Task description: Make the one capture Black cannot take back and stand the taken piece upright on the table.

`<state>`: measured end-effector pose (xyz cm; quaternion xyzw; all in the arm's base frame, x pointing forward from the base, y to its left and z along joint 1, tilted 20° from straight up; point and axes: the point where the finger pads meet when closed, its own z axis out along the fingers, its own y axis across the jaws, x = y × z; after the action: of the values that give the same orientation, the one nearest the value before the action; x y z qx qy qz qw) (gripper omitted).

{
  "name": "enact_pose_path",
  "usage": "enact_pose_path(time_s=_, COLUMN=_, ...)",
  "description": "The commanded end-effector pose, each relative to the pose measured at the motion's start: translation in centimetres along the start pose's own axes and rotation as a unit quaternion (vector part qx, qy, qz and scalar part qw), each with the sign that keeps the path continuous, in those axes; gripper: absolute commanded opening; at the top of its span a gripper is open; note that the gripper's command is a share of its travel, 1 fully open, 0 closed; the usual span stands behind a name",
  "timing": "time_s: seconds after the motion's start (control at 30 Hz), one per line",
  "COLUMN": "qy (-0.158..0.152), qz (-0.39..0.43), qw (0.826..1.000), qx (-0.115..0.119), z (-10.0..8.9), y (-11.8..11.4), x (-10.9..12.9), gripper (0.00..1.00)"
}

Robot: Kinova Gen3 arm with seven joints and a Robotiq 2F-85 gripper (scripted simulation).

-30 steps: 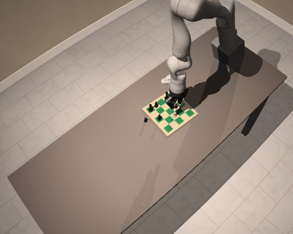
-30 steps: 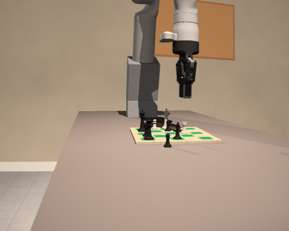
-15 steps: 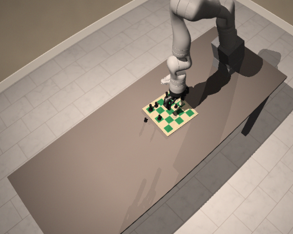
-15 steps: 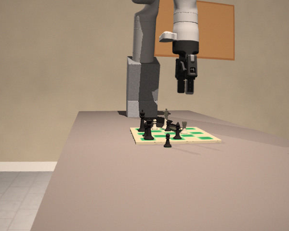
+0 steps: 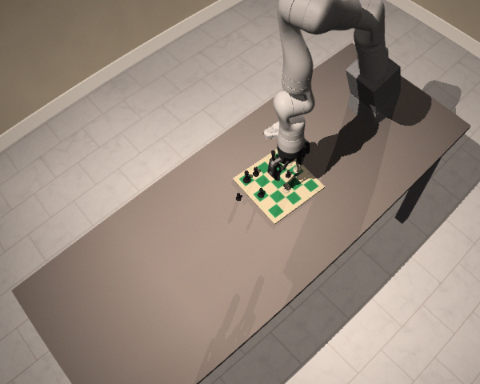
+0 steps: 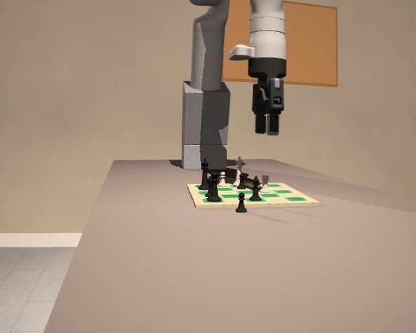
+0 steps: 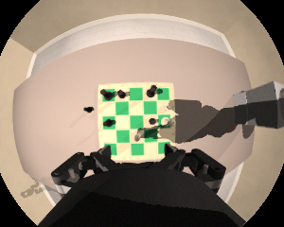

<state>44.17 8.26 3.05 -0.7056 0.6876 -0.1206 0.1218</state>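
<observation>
My black two-finger pincer (image 6: 266, 132) hung wide open and empty, high above the small green-and-cream chessboard (image 6: 301, 203). The taken black pawn (image 6: 240, 202) stood upright on the brown worktop (image 6: 201, 272), just beside the board. I judged the capture done.

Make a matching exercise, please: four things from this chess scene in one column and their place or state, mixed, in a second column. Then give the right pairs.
Things
1. gripper
2. black pawn
3. white rook
4. chessboard

Places or states
A. upright on a square of the board
B. open, holding nothing, high above the board
C. flat on the table, green and cream squares
D. upright on the table, off the board, by its edge

Pairs: 1-B, 2-D, 3-A, 4-C
</observation>
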Motion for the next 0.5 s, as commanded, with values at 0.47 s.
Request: enact_pose_path(time_s=0.47, qy=-0.001, qz=0.001, qw=1.000, qx=0.001, z=-1.10, y=-0.08, x=0.00, gripper=1.00)
